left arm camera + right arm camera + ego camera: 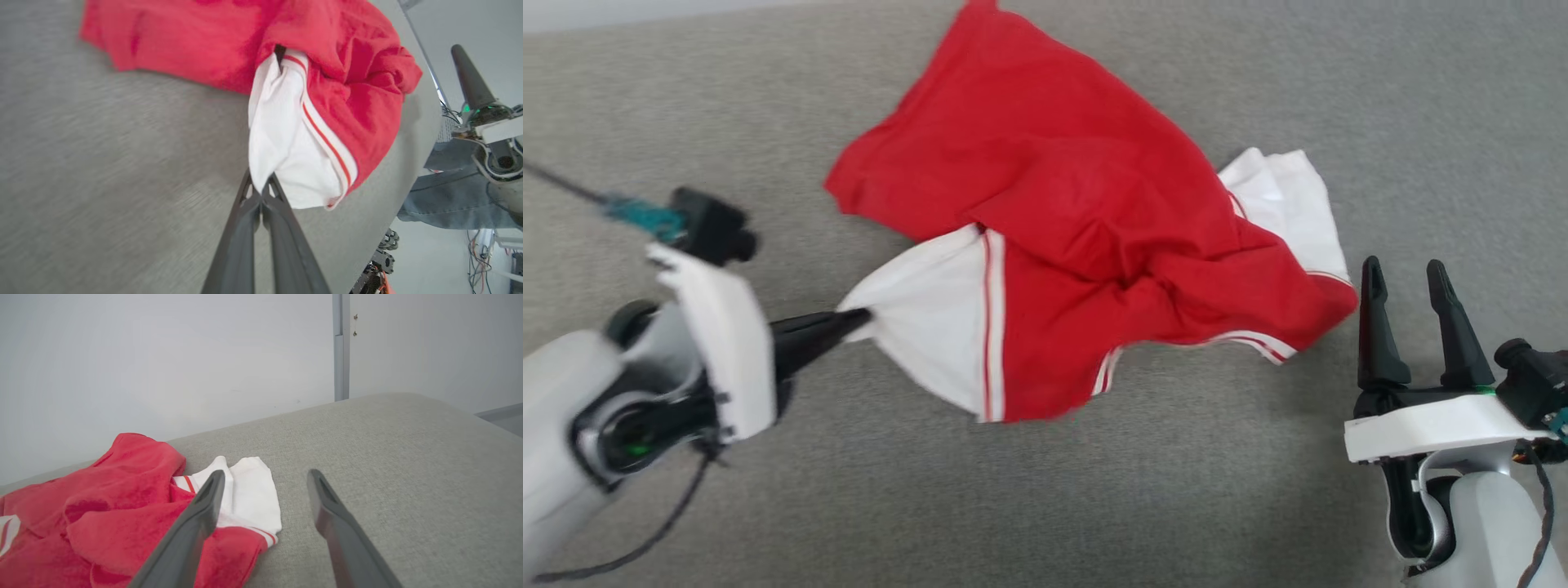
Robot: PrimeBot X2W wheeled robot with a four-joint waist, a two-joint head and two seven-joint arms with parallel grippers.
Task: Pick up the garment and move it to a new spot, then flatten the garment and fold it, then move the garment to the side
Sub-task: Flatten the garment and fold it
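The left pincer is pinched tight on the white sleeve of the crumpled garment, which lies on the grey surface, stretching sideways to the wide-apart right pincer just beside it.

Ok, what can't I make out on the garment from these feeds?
- Any print on the garment: head view, crumpled folds hide it.
- Its far hem: head view, cut off by the top edge.
- How much sleeve the left end effector pinches: left wrist view, bunched cloth hides the pinch.
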